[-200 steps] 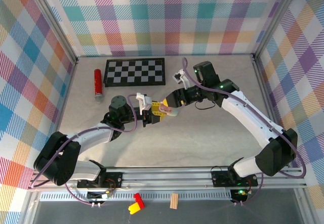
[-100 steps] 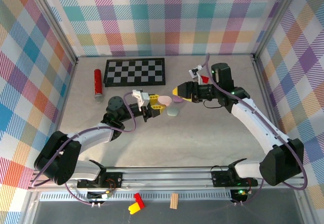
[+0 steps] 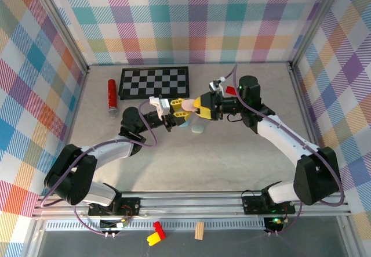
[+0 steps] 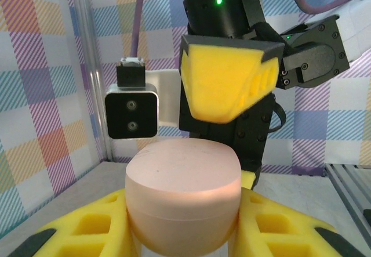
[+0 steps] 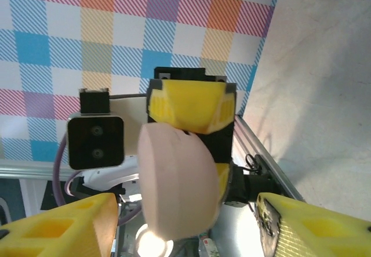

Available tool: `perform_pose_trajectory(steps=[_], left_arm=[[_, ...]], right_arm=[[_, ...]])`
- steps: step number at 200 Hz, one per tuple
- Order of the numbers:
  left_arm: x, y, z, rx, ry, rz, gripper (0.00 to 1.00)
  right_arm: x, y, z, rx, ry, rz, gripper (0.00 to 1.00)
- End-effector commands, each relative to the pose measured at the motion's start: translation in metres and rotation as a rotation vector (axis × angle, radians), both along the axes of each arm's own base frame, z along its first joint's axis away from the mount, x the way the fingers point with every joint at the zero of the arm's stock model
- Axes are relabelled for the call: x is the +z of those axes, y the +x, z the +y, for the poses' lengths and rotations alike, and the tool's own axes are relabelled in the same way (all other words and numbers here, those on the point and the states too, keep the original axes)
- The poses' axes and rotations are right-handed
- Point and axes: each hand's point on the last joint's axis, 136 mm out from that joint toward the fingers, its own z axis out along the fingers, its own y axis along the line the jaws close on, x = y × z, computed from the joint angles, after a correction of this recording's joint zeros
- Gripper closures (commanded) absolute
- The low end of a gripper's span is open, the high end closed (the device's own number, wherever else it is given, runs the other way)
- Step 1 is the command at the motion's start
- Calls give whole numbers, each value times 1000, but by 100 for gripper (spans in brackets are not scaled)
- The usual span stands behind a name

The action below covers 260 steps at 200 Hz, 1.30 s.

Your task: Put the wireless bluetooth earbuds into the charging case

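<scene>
Both grippers have shifted farther back than a second ago, arms bent inward over mid-table. Left gripper (image 3: 182, 111) clamps one pink oval case (image 4: 183, 193), held aloft. Right gripper (image 3: 201, 107) faces it, fingers spread, holding nothing. One green case (image 3: 198, 127) lies nearer.

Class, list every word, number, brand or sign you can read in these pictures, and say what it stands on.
None can be read.
The pink case is plain.
The chequered board bears squares only.
Any print on the red cylinder is too small to read.
</scene>
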Motion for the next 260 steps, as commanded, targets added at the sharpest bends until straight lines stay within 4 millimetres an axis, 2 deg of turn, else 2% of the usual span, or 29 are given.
perform_pose_trajectory(steps=[1,26,50,81,90,98,112,122,145,162,200,241,260], left_arm=[[21,-11,-3,-52,-45,-71,66],[19,-9,-4,-52,-40,-66,66],[16,-8,-5,-47,-36,-60,66],[11,-5,-6,-43,-18,-41,65],[7,-5,-6,-36,-7,-34,58],[5,-4,-5,-25,-1,-34,45],[-1,-3,-3,-5,14,-33,27],[-7,-4,-2,3,33,-21,19],[-24,-8,1,8,91,22,6],[-43,-10,3,22,148,65,0],[-88,-15,7,77,290,167,0],[-124,-29,1,65,412,217,0],[-137,-33,-2,58,471,230,0]], right_arm=[[12,3,5,22,54,-3,42],[14,6,7,28,67,7,61],[11,5,7,29,57,11,75],[7,6,3,3,45,1,80],[4,8,1,-9,34,-1,80],[0,11,-2,-28,21,3,80],[-8,17,-9,-64,1,2,80],[-15,20,-15,-89,-14,0,80],[-39,26,-31,-152,-72,2,80],[-66,33,-48,-220,-133,36,81],[-120,49,-87,-380,-228,100,82],[-179,50,-103,-431,-365,168,82],[-200,50,-107,-448,-400,184,82]])
